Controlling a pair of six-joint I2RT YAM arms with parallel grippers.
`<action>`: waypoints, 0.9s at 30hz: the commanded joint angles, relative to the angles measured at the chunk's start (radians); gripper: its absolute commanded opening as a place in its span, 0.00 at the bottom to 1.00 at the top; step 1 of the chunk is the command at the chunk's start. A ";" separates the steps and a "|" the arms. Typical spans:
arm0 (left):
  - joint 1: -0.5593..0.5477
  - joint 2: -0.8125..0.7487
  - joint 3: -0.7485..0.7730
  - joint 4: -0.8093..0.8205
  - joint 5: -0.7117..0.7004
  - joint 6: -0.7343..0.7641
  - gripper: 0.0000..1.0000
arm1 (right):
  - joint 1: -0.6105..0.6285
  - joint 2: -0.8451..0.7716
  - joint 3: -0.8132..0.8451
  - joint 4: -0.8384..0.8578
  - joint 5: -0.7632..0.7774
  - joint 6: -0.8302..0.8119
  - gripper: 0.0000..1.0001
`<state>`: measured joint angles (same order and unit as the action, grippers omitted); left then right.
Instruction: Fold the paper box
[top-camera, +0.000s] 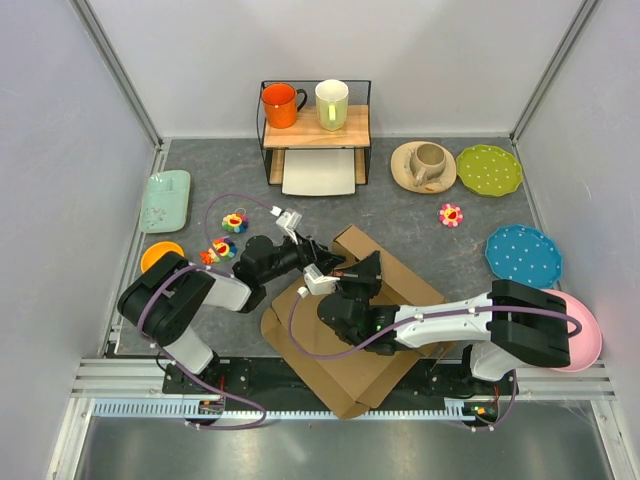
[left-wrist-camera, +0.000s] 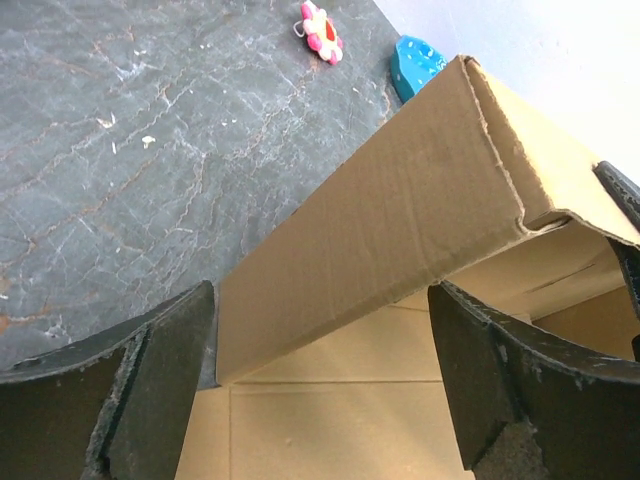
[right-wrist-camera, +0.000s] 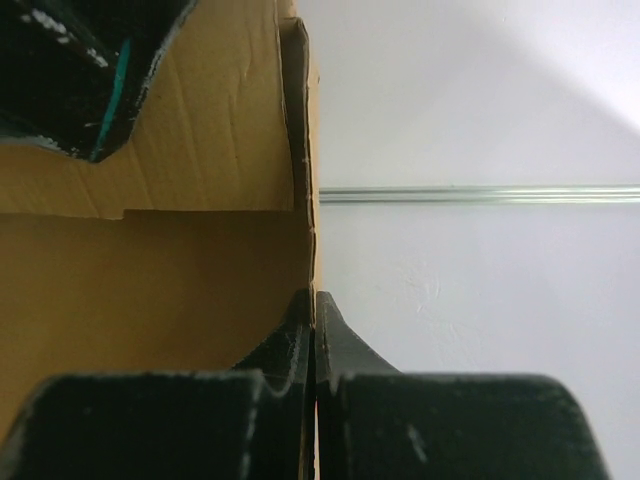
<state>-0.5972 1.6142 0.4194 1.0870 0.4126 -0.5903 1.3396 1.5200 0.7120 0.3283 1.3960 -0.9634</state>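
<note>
Top external shows paper box (top-camera: 340, 380) lying diagonally, near-left to far-right.

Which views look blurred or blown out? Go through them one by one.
Top external: evenly lit and sharp, with only soft shadows on the table. Left wrist: paper box crisp, left pincer fingers slightly soft. Right wrist: wall washed out white, right pincer dark and blurry.

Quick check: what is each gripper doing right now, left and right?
Left gripper: open, its fingers on either side of a raised wall of the paper box.
Right gripper: shut on an edge of the paper box.
</note>
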 joint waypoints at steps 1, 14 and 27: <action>-0.010 0.038 0.041 0.165 -0.043 0.092 0.90 | 0.015 0.003 0.043 -0.044 -0.043 0.064 0.00; -0.036 0.113 0.065 0.231 -0.081 0.179 0.15 | 0.017 -0.015 0.102 -0.138 -0.048 0.112 0.00; -0.070 -0.063 0.140 -0.177 -0.182 0.336 0.02 | 0.029 -0.078 0.225 -0.209 -0.032 0.271 0.52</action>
<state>-0.6590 1.6463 0.5041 1.0775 0.3355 -0.3473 1.3487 1.5055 0.8398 0.1032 1.3628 -0.7837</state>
